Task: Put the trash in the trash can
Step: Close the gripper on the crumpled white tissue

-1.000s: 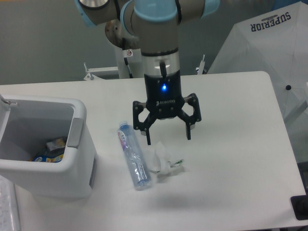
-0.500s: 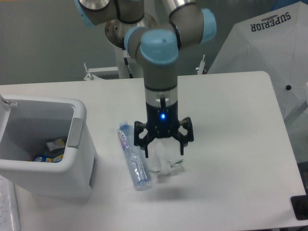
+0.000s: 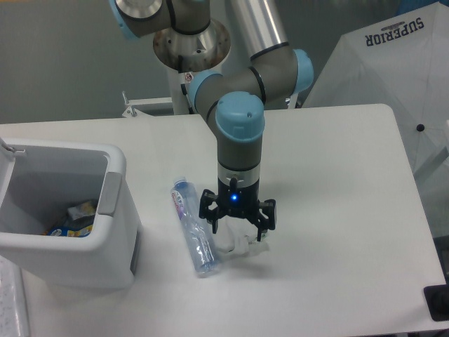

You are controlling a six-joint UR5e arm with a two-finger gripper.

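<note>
A crumpled white tissue wad (image 3: 237,242) lies on the white table, just right of a slim clear plastic bottle (image 3: 193,226) with a blue, red and white label. My gripper (image 3: 238,233) has come straight down over the wad, open, with the tips still well above the tabletop. The gripper body hides the top of the wad. The white trash can (image 3: 112,232) with a grey side handle stands at the left, some colourful rubbish inside.
A white fabric canopy printed "SUPERIOR" (image 3: 393,70) rises beyond the table's right edge. A dark object (image 3: 438,302) sits at the front right corner. The arm's base mount (image 3: 179,84) stands behind the table.
The gripper has dropped lower over the tissue wad, staying open. The bottle and trash can have not moved.
</note>
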